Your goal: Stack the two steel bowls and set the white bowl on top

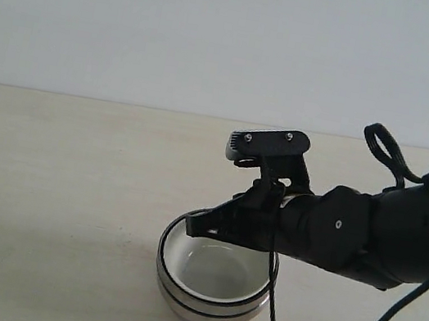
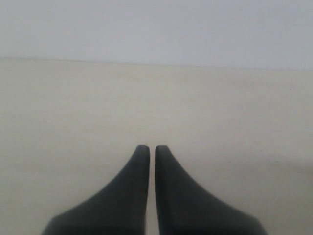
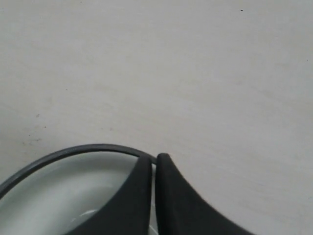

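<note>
Rim of white bowl (image 1: 216, 270) just beside right gripper (image 3: 155, 157)

Jaws shut on nothing, right next to the dark rim. Steel bowls (image 1: 209, 309) stacked directly under the white bowl, below the jaws. Left gripper (image 2: 152, 149) closed on nothing, tips nearly touching, bare table (image 2: 73, 107) ahead of them.

Bowl stack (image 1: 209, 308) on pale table (image 1: 53, 182)

bg: plain pale grey-white wall (image 1: 220, 37), far side, full width | surf: light beige tabletop (image 1: 45, 180), matte, faint specks | wall/table seam: straight, horiz. | light: soft, even, weak shadows
</note>
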